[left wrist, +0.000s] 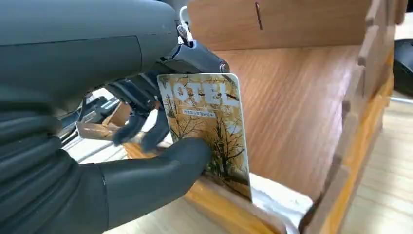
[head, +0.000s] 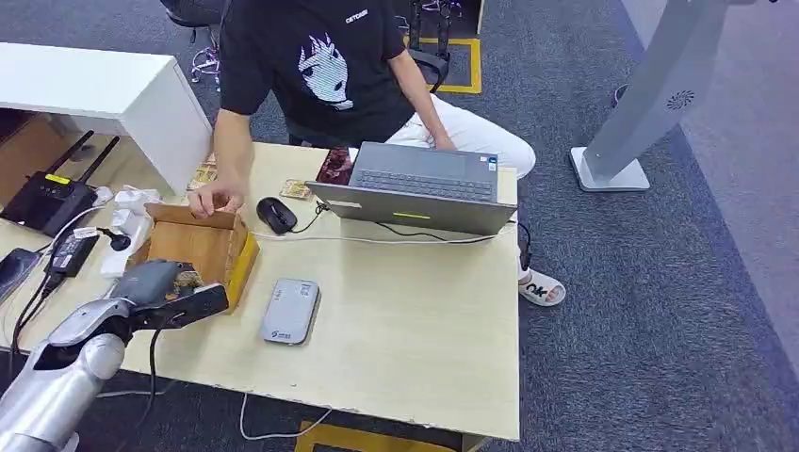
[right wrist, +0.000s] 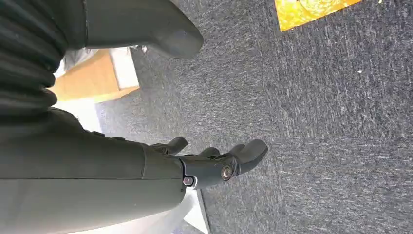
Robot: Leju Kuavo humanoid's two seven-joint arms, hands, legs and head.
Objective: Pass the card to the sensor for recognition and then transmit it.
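right hand [right wrist: 195, 165] | fingers [right wrist: 251, 151] apart, empty | above grey carpet [right wrist: 316, 122]

Light wood table [head: 415, 320] carries grey card sensor [head: 289, 311] near center, open laptop [head: 419, 193] at 12 o'clock, black mouse [head: 276, 215] at 11. Wooden box [head: 203, 247] at 9, router [head: 47, 200] and power strip [head: 127, 240] further out toward 9.

Bright even indoor light, soft shadows, wrist views blurred close up

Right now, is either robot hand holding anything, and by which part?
The left robot hand pinches the card at its lower side edge, over the wooden box. The right robot hand holds nothing.
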